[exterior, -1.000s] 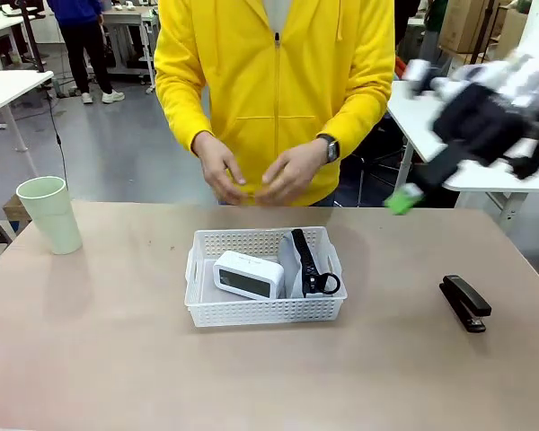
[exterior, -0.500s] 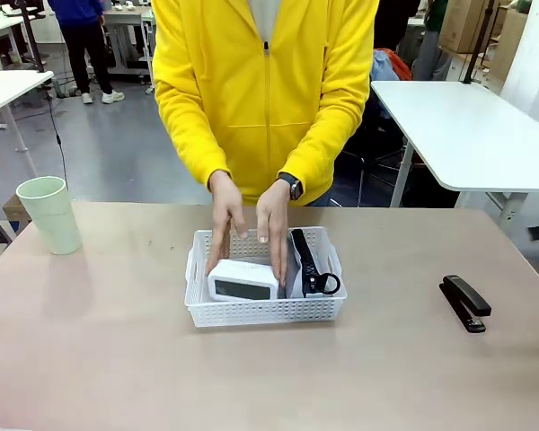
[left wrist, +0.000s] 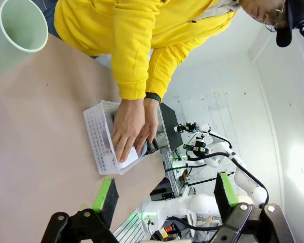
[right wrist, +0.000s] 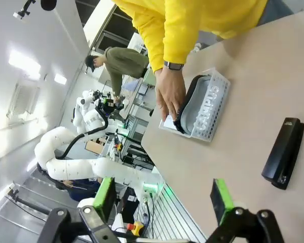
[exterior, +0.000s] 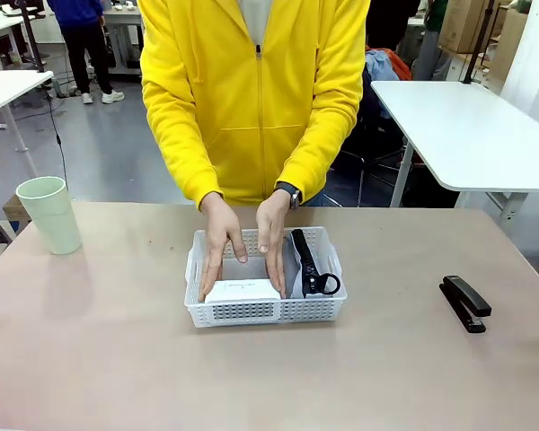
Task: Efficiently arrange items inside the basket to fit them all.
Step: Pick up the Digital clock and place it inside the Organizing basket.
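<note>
Read the front view as a clock face centred on the basket point(exterior: 265, 312), with 12 o'clock toward the person. The basket sits mid-tabletop point(exterior: 117, 368). The small white box point(exterior: 242, 290) lies inside it at 7 o'clock, hard against the near wall. The person's watch-bearing hand point(exterior: 271, 241) and other hand point(exterior: 220, 244) flank the box, palms pressing on its two ends. This hold appears intended to square the box into the corner and free floor area behind it. The grey pouch point(exterior: 304, 259) stands on its edge along the 3 o'clock wall with its zipper uppermost and its ring pull toward the near side. Judge this narrow stance as a space-saving placement. Two items lie outside the basket. The black stapler point(exterior: 465, 303) rests flat on the tabletop at 3 o'clock, well apart. The pale green cup point(exterior: 50, 214) stands upright at 10 o'clock, also well apart. The left gripper point(left wrist: 163, 195) has its green pads spread wide with nothing between them, and it is held above the tabletop clear of the cup. The right gripper point(right wrist: 163, 197) is likewise fully spread and empty, with the stapler point(right wrist: 283, 153) ahead of it. Keep both grippers clear while the person's hands occupy the basket. The stapler looks the likelier first pick, and the free space behind the box suits it.
</note>
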`<control>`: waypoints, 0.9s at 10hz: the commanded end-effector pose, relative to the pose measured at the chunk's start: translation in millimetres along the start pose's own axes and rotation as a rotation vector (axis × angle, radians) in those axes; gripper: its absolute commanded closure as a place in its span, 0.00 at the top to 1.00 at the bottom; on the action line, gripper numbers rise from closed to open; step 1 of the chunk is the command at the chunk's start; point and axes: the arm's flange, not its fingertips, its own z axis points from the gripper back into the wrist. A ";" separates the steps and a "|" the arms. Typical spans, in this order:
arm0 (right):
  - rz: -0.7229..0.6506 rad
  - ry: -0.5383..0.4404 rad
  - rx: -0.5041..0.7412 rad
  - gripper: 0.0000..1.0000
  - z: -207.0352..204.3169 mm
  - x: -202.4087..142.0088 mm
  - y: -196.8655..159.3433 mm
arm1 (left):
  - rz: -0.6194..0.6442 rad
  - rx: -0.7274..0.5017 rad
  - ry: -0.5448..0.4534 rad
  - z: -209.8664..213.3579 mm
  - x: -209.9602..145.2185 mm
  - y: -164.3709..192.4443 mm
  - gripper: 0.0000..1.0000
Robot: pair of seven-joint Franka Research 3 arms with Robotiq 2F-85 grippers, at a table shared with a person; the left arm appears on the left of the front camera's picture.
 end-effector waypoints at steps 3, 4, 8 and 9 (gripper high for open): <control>0.004 0.005 0.007 1.00 -6.1 9.7 23.6 | -0.023 -0.026 -0.015 -1.4 1.0 -1.4 1.00; 0.004 0.005 0.007 1.00 -6.1 9.7 23.6 | -0.023 -0.026 -0.015 -1.4 1.0 -1.4 1.00; 0.004 0.005 0.007 1.00 -6.1 9.7 23.6 | -0.023 -0.026 -0.015 -1.4 1.0 -1.4 1.00; 0.004 0.005 0.007 1.00 -6.1 9.7 23.6 | -0.023 -0.026 -0.015 -1.4 1.0 -1.4 1.00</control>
